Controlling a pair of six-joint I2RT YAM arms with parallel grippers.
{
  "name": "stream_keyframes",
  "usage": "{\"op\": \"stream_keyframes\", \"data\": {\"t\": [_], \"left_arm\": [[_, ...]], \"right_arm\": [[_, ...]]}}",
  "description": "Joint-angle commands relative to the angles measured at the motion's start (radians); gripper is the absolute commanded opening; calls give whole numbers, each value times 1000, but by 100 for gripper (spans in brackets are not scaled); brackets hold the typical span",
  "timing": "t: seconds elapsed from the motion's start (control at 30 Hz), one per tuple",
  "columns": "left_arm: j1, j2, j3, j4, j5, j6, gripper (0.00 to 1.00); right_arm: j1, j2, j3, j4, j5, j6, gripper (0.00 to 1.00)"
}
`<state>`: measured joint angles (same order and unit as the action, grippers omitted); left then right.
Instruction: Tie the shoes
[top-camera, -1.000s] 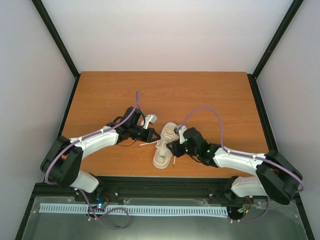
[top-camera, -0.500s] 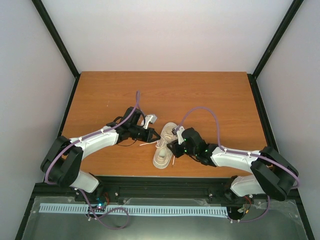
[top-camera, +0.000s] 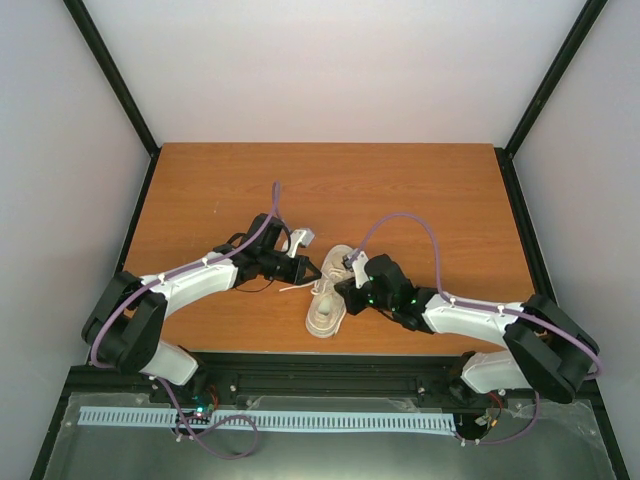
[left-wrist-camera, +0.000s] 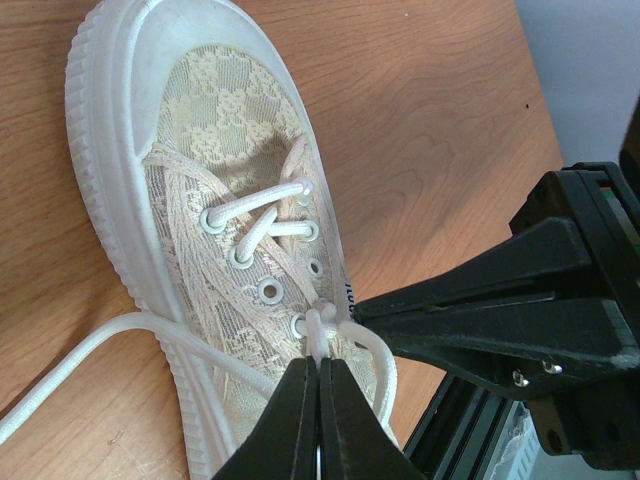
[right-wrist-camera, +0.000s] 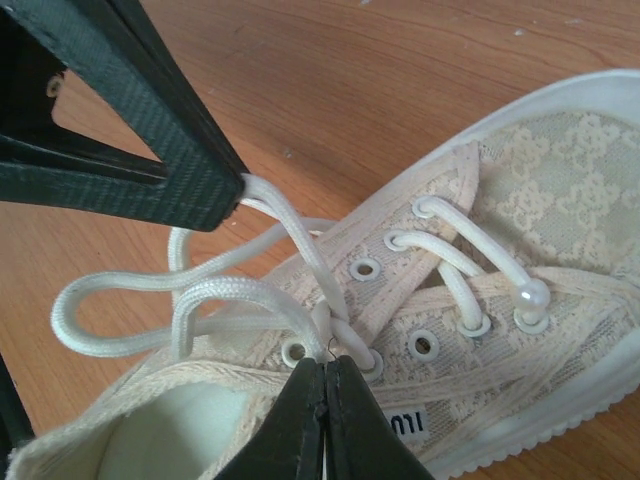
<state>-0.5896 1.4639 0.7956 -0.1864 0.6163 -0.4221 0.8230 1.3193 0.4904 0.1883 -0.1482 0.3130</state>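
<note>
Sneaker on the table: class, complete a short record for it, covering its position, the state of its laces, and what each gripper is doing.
Item: cream sneaker, lace-patterned upper, pale sole
Position: sole down on the wooden table, near its front edge, between the two arms
Laces: white laces crossed through the front eyelets, twisted together over the tongue, one loose loop, no finished bow
Left gripper: shut on the laces beside the twist
Right gripper: shut on the laces at the twist
Status: not yet tied

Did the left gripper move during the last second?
No. The left gripper keeps its place over the sneaker, shut on the lace.
</note>
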Motion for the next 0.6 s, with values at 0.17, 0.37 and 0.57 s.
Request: {"op": "stream_keyframes", "data": {"t": [0.17,0.37,0.57], "left_arm": [[-6,-1,4,34,-5,-5,1],[-6,2,4,42,-2,-5,1],[-5,11,7,49,2,-10,1]], "right_arm": [[-6,-44,-7,-1,41,-13,15],[-7,-69,-55,27,28,5,31],[-7,-14,-57,78,9,2,28]]}}
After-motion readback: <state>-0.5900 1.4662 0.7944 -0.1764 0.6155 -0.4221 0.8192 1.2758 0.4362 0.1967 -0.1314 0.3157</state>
